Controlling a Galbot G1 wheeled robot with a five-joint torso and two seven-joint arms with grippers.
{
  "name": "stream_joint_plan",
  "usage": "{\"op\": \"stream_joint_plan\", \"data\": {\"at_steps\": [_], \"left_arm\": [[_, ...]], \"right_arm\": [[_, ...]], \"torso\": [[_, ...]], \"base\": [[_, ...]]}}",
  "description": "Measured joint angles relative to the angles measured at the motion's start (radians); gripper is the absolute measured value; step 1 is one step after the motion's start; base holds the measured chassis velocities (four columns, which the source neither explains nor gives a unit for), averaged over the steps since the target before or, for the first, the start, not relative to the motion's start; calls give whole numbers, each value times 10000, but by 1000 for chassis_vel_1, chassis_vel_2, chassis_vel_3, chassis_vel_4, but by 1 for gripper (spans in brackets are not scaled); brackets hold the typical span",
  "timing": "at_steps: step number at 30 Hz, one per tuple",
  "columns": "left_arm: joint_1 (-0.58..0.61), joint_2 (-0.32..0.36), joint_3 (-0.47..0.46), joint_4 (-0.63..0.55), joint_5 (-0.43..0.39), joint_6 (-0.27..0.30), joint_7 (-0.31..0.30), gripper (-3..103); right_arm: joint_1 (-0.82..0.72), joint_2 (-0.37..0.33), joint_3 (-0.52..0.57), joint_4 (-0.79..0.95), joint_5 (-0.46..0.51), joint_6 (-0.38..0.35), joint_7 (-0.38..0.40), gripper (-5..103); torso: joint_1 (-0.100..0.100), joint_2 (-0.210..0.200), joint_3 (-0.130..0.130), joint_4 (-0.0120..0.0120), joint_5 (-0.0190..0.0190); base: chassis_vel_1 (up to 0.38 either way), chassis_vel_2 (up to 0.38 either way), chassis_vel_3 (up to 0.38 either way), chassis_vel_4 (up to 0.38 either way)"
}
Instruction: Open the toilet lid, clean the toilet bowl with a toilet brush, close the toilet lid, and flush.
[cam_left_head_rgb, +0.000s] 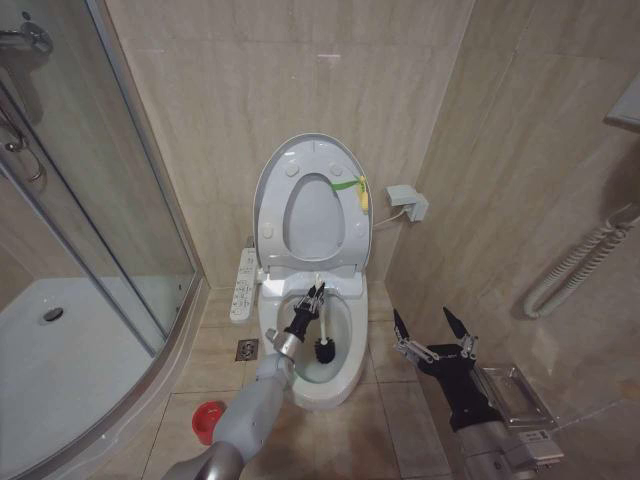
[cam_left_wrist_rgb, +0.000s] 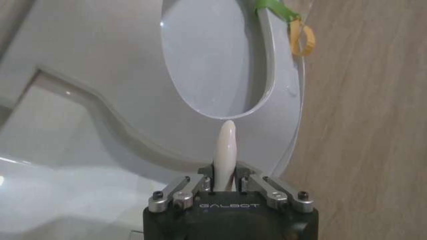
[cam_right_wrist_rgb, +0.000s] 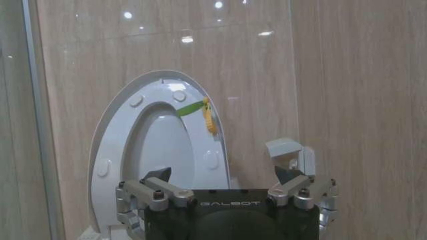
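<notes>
White toilet brush (cam_left_head_rgb: 321, 335) sits clamped in the left end effector (cam_left_head_rgb: 316, 296) inside the toilet bowl (cam_left_head_rgb: 345, 375); the right end effector (cam_left_head_rgb: 432, 327) hovers spread wide, empty.

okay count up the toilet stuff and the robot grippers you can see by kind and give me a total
toilet lid: 1
seat ring: 1
toilet bowl: 1
toilet brush: 1
red cup holder: 1
grippers: 2, left gripper, right gripper
Total: 7
</notes>
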Motion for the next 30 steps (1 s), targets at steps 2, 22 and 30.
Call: {"op": "stream_joint_plan", "data": {"at_steps": [2,22,30], "left_arm": [[194,389,-22,-495,250,-40,-22,20],[736,1722,-228,-2320,1310,-119,-865,20],[1338,2114,-156,-4187,1541,-46,-1560,20]], "right_arm": [[0,0,0,0,0,0,1,100],[0,0,0,0,0,0,0,100],[0,0,0,0,0,0,1,100]], "torso": [[1,-1,2,-1,-2],[2,-2,3,-2,-1],[2,-2,1,0,1]], "base": [[0,0,0,0],[0,0,0,0],[0,0,0,0]]}}
